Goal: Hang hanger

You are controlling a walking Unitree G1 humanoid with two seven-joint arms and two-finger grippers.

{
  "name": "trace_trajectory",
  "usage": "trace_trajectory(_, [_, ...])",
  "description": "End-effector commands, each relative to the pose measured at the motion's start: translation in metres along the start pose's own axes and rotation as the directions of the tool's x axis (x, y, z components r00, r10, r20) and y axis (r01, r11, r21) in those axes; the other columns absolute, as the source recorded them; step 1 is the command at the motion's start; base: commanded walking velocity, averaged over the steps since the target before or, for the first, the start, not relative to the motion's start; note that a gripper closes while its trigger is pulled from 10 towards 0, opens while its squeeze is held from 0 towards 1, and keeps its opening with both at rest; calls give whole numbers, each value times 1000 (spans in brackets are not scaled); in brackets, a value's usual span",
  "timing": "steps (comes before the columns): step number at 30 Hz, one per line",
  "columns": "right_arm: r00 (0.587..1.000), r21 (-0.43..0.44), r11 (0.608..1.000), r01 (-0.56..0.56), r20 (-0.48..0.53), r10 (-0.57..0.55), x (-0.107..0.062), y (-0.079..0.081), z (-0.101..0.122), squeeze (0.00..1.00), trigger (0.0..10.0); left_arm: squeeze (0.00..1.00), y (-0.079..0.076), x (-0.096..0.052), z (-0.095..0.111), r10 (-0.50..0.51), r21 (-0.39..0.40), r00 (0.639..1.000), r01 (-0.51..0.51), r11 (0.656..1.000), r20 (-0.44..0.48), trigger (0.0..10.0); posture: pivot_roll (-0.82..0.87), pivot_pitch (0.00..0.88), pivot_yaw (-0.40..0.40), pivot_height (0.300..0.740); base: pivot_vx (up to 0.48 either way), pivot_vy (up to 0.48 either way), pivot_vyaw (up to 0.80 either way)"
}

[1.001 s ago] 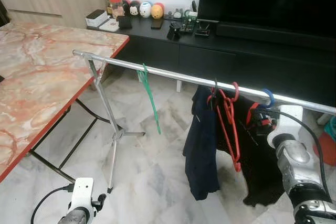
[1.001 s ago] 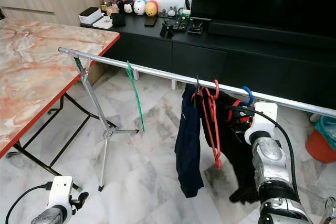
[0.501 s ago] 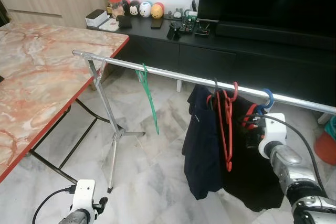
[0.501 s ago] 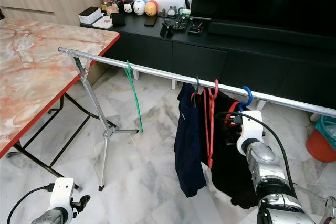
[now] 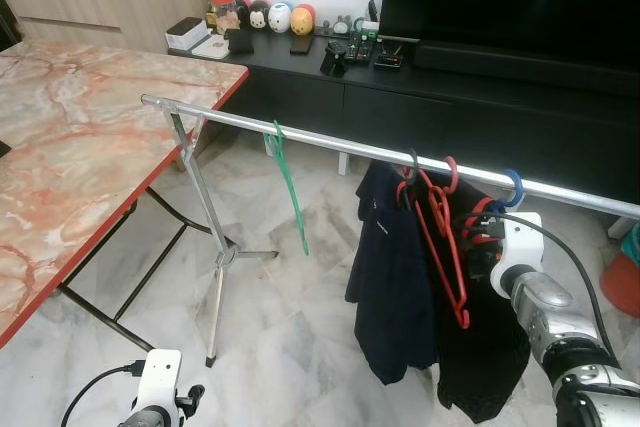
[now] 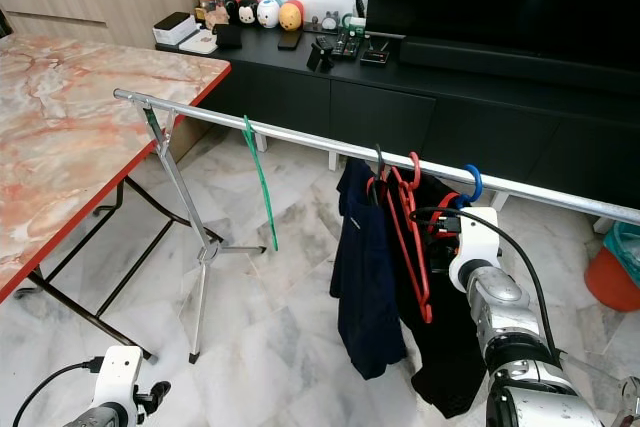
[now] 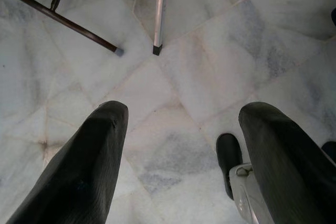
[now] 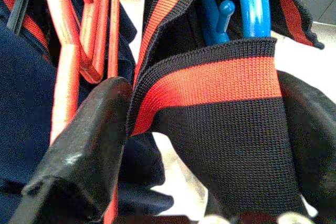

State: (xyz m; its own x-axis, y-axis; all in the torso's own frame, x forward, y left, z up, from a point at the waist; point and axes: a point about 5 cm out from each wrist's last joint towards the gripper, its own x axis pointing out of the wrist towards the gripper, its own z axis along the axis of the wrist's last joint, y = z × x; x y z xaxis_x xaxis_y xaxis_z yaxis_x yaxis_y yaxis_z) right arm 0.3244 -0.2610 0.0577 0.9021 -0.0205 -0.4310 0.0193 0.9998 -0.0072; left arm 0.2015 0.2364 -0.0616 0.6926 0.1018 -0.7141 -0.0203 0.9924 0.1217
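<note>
Two hands: the right hand (image 8: pixel 199 145) is open around a black garment's collar (image 8: pixel 231 82) on the blue hanger (image 5: pixel 513 185) at the rail (image 5: pixel 300 135); the left hand (image 7: pixel 178 156) hangs released.

Seen along the right gripper (image 8: pixel 202 145), a black knit collar with a red stripe (image 8: pixel 226 87) fills the gap between the two black jaws, which stand spread on either side of the fabric. A blue hanger (image 8: pixel 254 3) rises behind the collar; red hangers (image 8: pixel 79 40) hang beside it against navy cloth (image 8: pixel 21 103).
</note>
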Motion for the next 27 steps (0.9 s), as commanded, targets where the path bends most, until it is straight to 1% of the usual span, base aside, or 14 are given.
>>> trace_trajectory(1, [1000,2,1000,-10,-12,10,1,2,1,0,0,0,5,-2,-7,12,7,999,-12,1000,-36,10000,31,0,42,740,0,0,0])
trace_trajectory(7, [1000,-1,1000,-20,4,20,1,2,3,0,0,0,5,-2,-7,8,20,999,-7,1000,-39,10000,31,0,42,740,0,0,0])
trace_trajectory(8, [999,-5,1000,-30,22,30,1,2,5,0,1451,0,5,-2,-7,7,23,999,-6,1000,-38,10000,31,0,42,740,0,0,0])
trace_trajectory(9, [996,0,999,-35,88,35,1,3,14,0,10000,0,5,-2,-7,7,28,999,-6,1000,-36,10000,29,0,44,740,0,0,0])
trace_trajectory(12, [987,30,999,-39,159,34,1,3,23,0,10000,0,5,-2,-7,8,30,999,-7,1000,-34,10000,27,0,45,740,0,0,0])
trace_trajectory(14, [984,22,999,-44,176,40,1,3,25,0,10000,0,4,-2,-7,5,35,999,-3,999,-35,10000,27,0,45,740,0,0,0])
trace_trajectory(16, [985,6,998,-55,165,53,1,6,22,0,10000,0,3,-2,-7,-7,56,999,9,998,-40,10000,25,0,47,740,0,0,0])
trace_trajectory(18, [984,4,998,-58,169,56,1,7,22,0,10000,0,2,-2,-7,-9,61,999,11,998,-40,10000,25,0,47,740,0,0,0])
trace_trajectory(22, [976,2,998,-69,209,67,-3,6,22,0,10000,0,1,-2,-9,-17,73,999,20,997,-45,10000,22,0,49,740,0,0,0])
trace_trajectory(23, [969,8,998,-69,239,65,-6,4,24,0,10000,0,1,-2,-10,-17,76,999,20,997,-45,10000,20,0,50,740,0,0,0])
trace_trajectory(25, [967,11,998,-70,247,65,-6,4,24,0,10000,0,1,-2,-10,-17,76,999,20,997,-45,10000,20,0,50,740,0,0,0])
trace_trajectory(26, [959,9,997,-77,273,71,-10,2,24,0,10000,0,2,-3,-11,-16,78,999,19,997,-47,10000,14,0,52,740,0,0,0])
trace_trajectory(27, [959,9,997,-77,273,71,-10,2,24,0,10000,0,2,-3,-11,-16,78,999,19,997,-47,10000,14,0,52,740,0,0,0])
